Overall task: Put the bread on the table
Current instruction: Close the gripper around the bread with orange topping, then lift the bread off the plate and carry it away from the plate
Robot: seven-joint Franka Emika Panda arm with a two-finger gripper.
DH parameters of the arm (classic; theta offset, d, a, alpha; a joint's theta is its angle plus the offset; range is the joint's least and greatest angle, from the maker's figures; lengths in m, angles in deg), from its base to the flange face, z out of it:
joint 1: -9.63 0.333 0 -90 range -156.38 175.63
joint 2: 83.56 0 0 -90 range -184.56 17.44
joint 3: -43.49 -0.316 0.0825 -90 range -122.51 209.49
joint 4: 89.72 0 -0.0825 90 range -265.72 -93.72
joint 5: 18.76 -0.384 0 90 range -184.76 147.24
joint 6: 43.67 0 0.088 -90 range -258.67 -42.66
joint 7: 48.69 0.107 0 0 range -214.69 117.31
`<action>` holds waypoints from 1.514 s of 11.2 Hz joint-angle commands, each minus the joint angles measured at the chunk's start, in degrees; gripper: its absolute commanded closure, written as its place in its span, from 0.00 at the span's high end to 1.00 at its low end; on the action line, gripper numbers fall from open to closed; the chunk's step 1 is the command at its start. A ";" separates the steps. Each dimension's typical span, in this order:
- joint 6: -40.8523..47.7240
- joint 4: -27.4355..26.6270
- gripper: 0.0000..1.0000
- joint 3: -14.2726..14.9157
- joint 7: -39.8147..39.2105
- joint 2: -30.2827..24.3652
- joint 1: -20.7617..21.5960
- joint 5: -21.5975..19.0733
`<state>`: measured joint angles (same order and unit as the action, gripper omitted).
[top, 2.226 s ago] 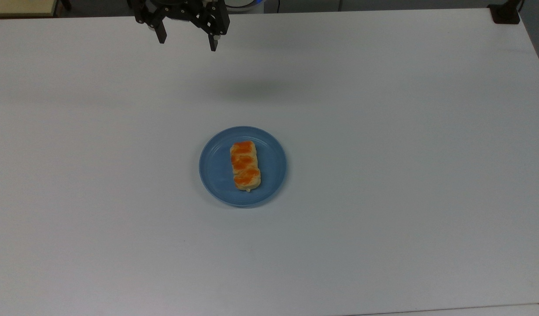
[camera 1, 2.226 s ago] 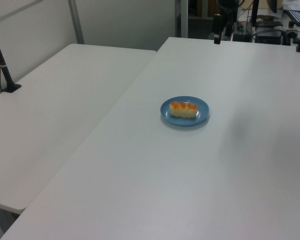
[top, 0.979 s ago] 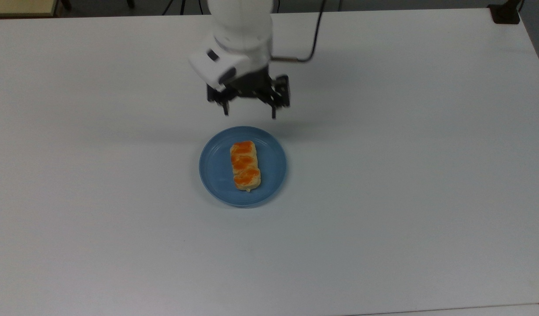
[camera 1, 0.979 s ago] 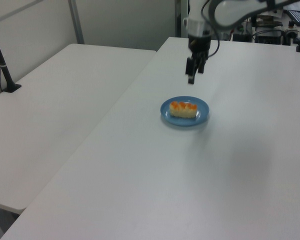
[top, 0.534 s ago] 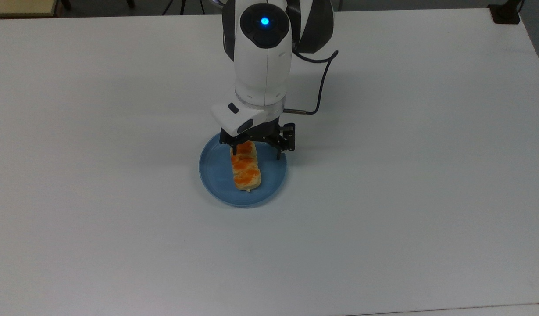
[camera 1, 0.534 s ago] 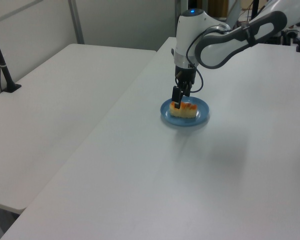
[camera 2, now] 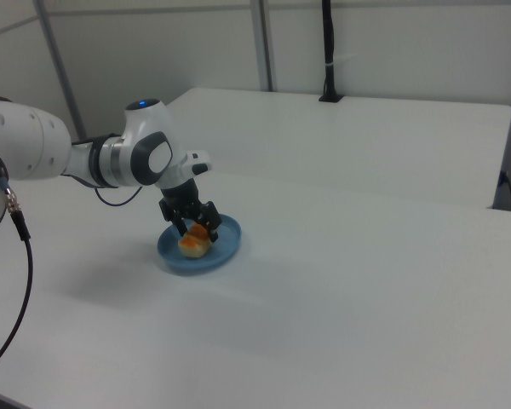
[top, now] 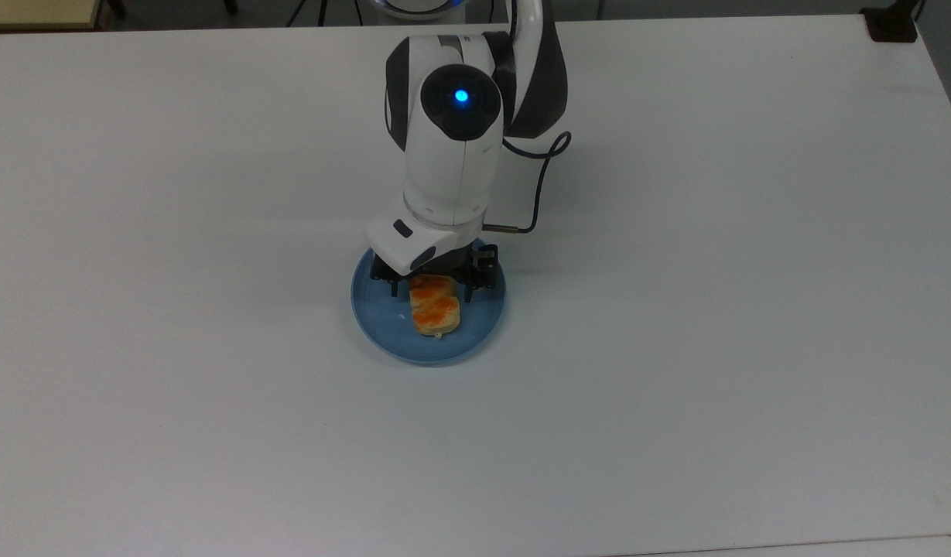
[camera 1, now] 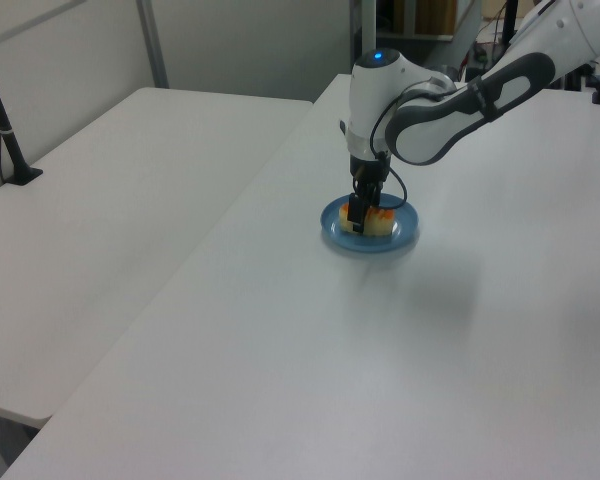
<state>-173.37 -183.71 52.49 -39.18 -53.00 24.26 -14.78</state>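
Nothing is moved yet: the small tan orange-glazed bread (top: 435,308) lies on the round blue plate (top: 382,317), straddled by the black two-finger gripper (top: 431,288), fingers apart; the white table (top: 715,309) awaits.

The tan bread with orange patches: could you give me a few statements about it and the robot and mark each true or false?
1. The tan oblong bread with orange patches lies on the round blue plate. True.
2. The end effector hangs high above the white table, far from the plate. False: it is down at the bread, one finger on each side.
3. A second loaf lies on the table. False: there is one loaf.
4. A blue light glows on the white arm. True.
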 commanded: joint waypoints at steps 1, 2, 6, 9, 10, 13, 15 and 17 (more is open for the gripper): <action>-3.63 -0.76 0.37 1.02 0.50 0.47 1.88 -0.11; -3.54 -0.76 0.22 1.02 0.86 0.03 1.88 -0.20; 4.43 -1.20 0.21 1.19 -0.80 -9.09 0.92 -0.38; 14.80 -12.74 0.24 1.02 -15.26 -23.03 -1.36 -1.86; 19.35 -14.71 0.24 1.02 -17.05 -25.70 -2.15 -2.65; 24.67 -20.07 0.32 1.02 -18.74 -26.25 -3.30 -2.49; 24.06 -22.02 0.38 1.02 -16.03 -23.20 -2.60 -2.49; 19.70 -22.20 0.47 0.67 -7.53 -19.59 -1.64 -2.66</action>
<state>-148.72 -205.24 53.19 -54.17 -75.80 21.15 -16.43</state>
